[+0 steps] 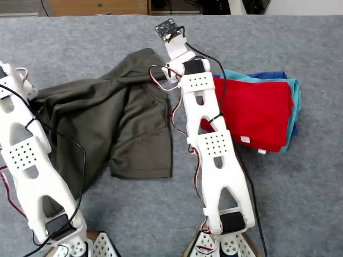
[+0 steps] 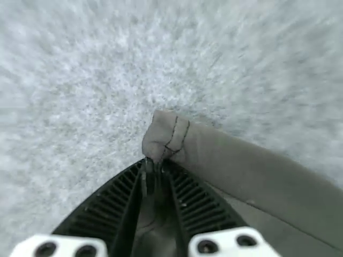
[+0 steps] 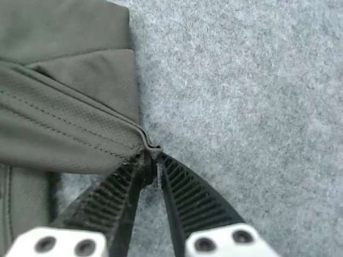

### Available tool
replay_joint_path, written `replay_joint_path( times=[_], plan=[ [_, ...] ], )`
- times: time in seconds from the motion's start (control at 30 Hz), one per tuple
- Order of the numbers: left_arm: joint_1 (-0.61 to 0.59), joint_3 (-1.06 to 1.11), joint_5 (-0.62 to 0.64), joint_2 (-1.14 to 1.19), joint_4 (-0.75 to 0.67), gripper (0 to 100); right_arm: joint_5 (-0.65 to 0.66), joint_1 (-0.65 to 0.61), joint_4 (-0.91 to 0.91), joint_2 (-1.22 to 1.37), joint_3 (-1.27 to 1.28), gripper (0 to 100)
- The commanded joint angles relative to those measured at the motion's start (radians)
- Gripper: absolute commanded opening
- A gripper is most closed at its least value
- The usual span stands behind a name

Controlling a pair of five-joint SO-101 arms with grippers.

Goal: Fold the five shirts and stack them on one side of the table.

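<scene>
**High view.** An olive shirt (image 1: 126, 123) lies rumpled and partly spread on the left half of the bench (image 1: 300, 203). A stack of folded shirts (image 1: 257, 112), red on top, sits toward the right edge.

**Left wrist view.** The left pincer (image 2: 155, 163) is closed tight on a hemmed corner of the olive shirt (image 2: 241, 171). A small fold of cloth bunches just beyond the tips, above the felt-like bench surface (image 2: 107, 64).

**Right wrist view.** The right pincer (image 3: 151, 156) is pinched shut on a stitched edge of the olive shirt (image 3: 64, 118), where the seam meets the bench (image 3: 241, 80).

**Handling.** The shirt is probably light and limp, with no stiffness of its own. It will likely sag between holds and drag on the rough surface. Seams and hemmed corners are the better holds, since the doubled cloth there should slip less. Two holds set well apart on one edge would keep it taut for a fold.
</scene>
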Motion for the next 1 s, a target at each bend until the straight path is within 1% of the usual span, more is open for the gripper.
replay_joint_path(
  times=[0.0, 0.03, 0.07, 0.13, 0.23, 0.37, 0.43, 0.53, 0.57, 0.63, 0.77, 0.97],
  plan=[
    [0.0, -0.253, 0.005, -0.013, 0.095, 2, 0.006, 0.024, 0.002, -0.045, -0.018, 0.2],
    [0.002, -0.315, 0.005, -0.012, 0.12, 2, 0.006, 0.024, 0.002, -0.045, -0.018, 0.2],
    [0.002, -0.327, 0.005, -0.016, 0.129, 2, 0.006, 0.024, 0.002, -0.045, -0.018, 0.2],
    [0.0, -0.308, 0.006, -0.035, 0.129, 2, 0.006, 0.024, 0.002, -0.045, -0.018, 0.2],
    [-0.011, -0.308, 0.006, -0.076, 0.169, 2, 0.006, 0.024, 0.002, -0.045, -0.018, 0.2],
    [-0.032, -0.313, 0.006, -0.128, 0.169, 2, 0.002, 0.024, 0.011, -0.048, -0.019, 0.2],
    [-0.043, -0.31, 0.005, -0.182, 0.17, 2, -0.009, 0.022, 0.06, -0.061, -0.062, 0.2],
    [-0.091, -0.311, 0.005, -0.277, 0.17, 2, -0.066, 0.018, 0.184, -0.108, -0.203, 0.2],
    [-0.106, -0.311, 0.005, -0.314, 0.17, 2, -0.086, 0.016, 0.207, -0.137, -0.232, 0.2],
    [-0.129, -0.304, 0.005, -0.389, 0.17, 2, -0.11, 0.021, 0.224, -0.259, -0.209, 0.2],
    [-0.157, -0.311, 0.005, -0.532, 0.17, 2, -0.12, 0.024, 0.233, -0.504, -0.202, 0.2],
    [-0.173, -0.302, 0.002, -0.777, 0.172, 2, -0.12, 0.015, 0.025, -0.805, -0.216, 0.2]
  ],
)
